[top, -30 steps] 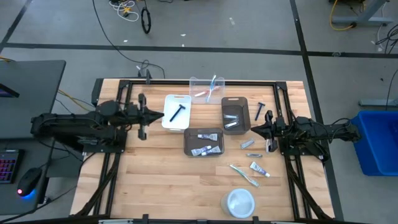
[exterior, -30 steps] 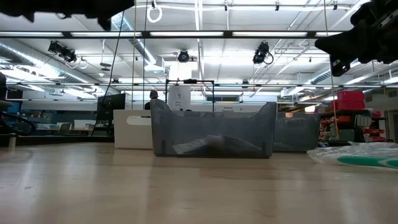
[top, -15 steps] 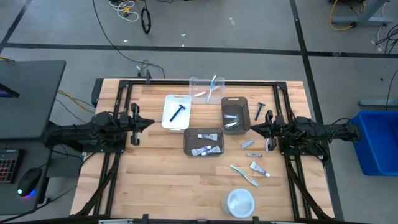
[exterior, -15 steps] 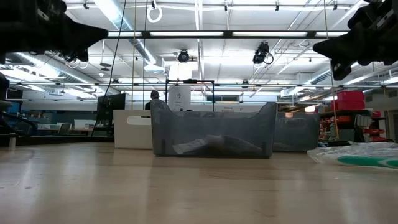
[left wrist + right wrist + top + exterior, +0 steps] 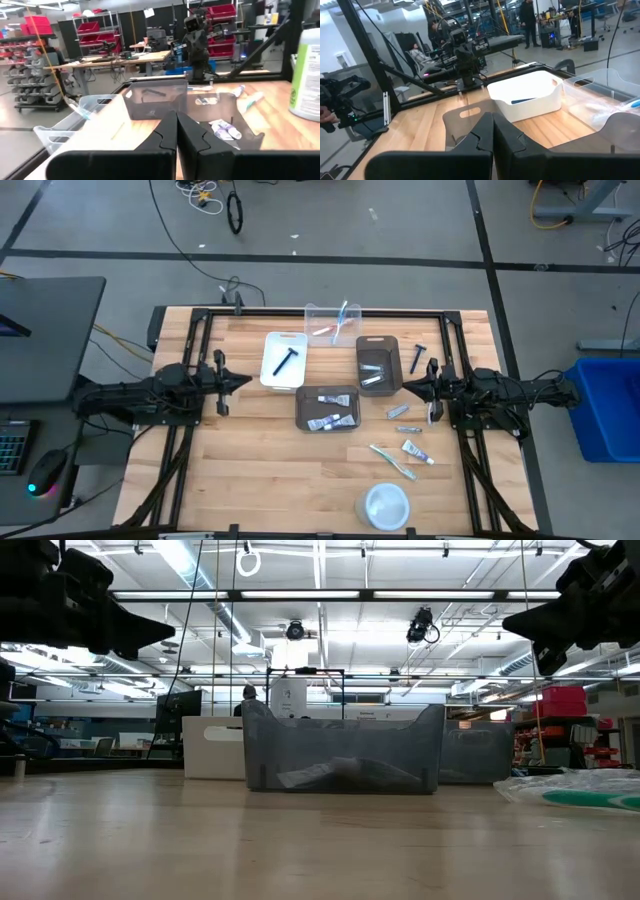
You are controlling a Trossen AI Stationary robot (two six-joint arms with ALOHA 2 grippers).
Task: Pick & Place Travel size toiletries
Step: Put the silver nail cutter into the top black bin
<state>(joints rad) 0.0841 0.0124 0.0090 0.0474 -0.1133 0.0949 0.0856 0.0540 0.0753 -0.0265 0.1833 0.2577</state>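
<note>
High view: 2 razors, 4 bins, 1 tub.

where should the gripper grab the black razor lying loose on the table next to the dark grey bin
Grip the black razor across its slim handle near the middle, coming straight down from above. It lies flat on the wooden table, and its handle looks narrower than its head. The right gripper is nearest, probably the one to use.

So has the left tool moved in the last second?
Yes. In the high view the left tool has pulled back from the white bin, away from the table's middle, and now sits clear of its near edge.
</note>
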